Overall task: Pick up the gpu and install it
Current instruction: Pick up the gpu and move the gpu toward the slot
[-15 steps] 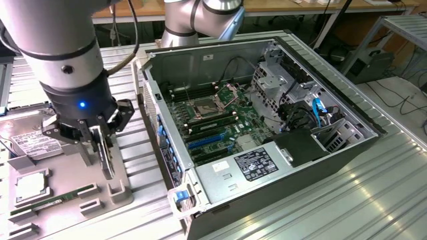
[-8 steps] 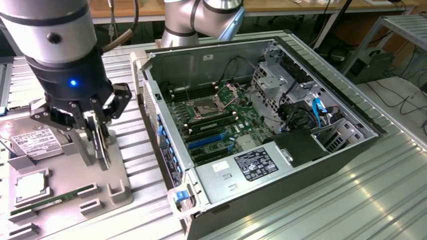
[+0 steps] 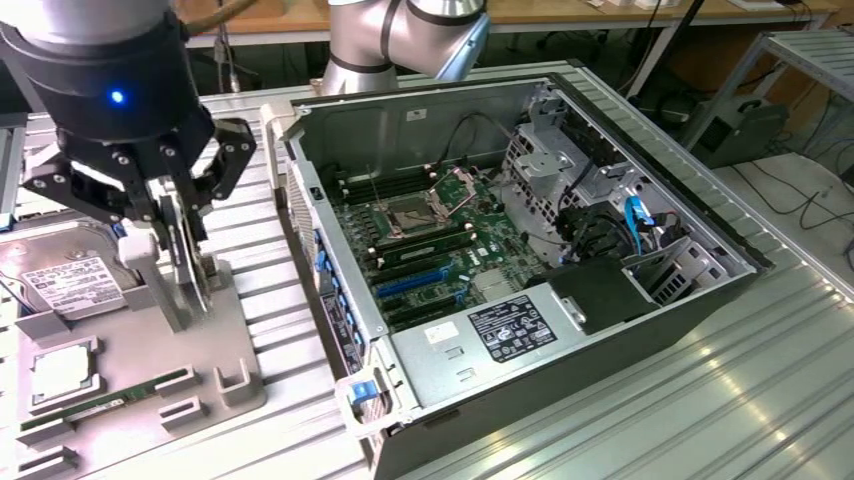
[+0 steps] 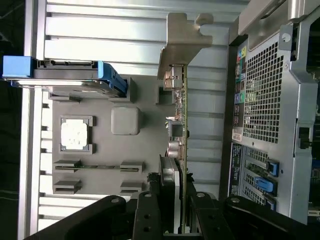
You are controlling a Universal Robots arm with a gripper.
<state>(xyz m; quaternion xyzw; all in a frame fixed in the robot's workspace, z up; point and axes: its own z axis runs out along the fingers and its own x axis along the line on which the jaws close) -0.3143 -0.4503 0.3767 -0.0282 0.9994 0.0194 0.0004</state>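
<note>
The claw (image 3: 178, 218) is closed on the gpu (image 3: 191, 268), which stands on edge over the grey parts tray (image 3: 214, 345), its metal bracket (image 4: 182, 45) pointing away from the wrist. The tray sits on a ribbed aluminium surface (image 3: 641, 400), just beside an open computer case (image 3: 701, 205) lying on its side. A hard drive (image 3: 67, 282) and a RAM stick (image 3: 107, 400) rest on the tray. Behind are a wooden bench (image 3: 561, 12) and loose cables (image 3: 801, 195) on the floor
</note>
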